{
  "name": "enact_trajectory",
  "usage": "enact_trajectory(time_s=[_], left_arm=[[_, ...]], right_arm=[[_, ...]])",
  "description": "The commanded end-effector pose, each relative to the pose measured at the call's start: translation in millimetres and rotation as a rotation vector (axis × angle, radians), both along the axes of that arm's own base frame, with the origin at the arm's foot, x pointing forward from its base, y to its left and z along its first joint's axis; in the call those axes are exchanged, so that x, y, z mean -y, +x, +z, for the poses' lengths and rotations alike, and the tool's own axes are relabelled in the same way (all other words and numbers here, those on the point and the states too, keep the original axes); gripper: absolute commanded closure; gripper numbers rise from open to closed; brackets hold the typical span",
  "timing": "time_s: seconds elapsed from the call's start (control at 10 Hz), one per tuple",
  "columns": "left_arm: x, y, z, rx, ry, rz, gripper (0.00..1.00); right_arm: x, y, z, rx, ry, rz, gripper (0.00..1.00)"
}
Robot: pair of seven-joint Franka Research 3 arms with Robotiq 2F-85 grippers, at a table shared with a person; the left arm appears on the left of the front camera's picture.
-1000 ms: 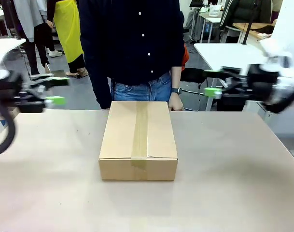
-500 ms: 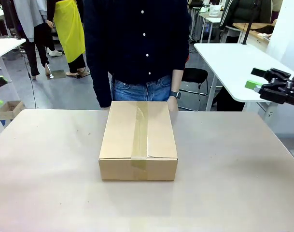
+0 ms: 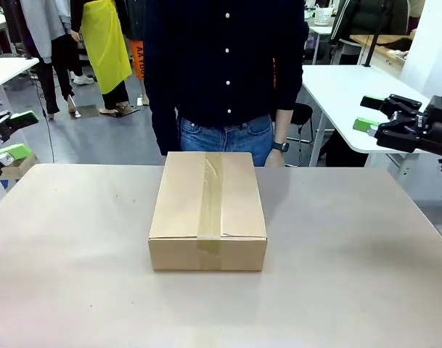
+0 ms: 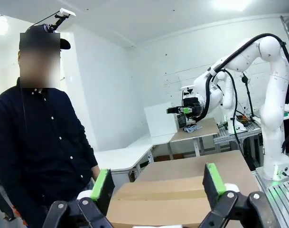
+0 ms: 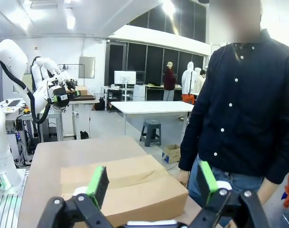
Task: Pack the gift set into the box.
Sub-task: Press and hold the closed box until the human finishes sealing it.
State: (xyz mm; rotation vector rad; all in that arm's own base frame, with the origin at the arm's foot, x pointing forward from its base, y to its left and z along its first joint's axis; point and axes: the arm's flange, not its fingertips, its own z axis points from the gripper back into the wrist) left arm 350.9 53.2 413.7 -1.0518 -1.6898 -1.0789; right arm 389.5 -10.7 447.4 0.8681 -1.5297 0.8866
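The box [image 3: 207, 210] lies in the middle of the table with its flaps down and a strip of tape along the top; it also appears in the wrist views [image 4: 168, 199] [image 5: 120, 185]. The gift set is out of view. My left gripper [image 3: 17, 134] hangs open off the table's far left edge, well away from the box, with nothing between its green pads [image 4: 102, 184]. At the far right, my right gripper [image 3: 366, 114] is also open and empty, its pads [image 5: 207, 179] spread wide. A person [image 3: 224, 65] stands right behind the box, one hand [image 3: 279, 156] hanging just beyond its far right corner.
The tan table [image 3: 337, 275] has open room on both sides of the box. A tiny brown cardboard box [image 3: 17, 165] sits on the floor at left. White tables [image 3: 351, 87] stand behind at right. Other people stand farther back at left.
Both grippers have drawn outward, away from the box, to the picture's edges. The person has shifted slightly right and taken the hand off the box's far corner.
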Motion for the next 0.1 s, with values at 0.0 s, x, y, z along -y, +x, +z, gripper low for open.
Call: enact_trajectory(time_s=[0.0], left_arm=[[-0.7,-3.4,4.1,-0.011,-0.016,0.012,0.0]], right_arm=[[4.3,-2.4,1.7,-0.01,0.006,0.007,0.0]])
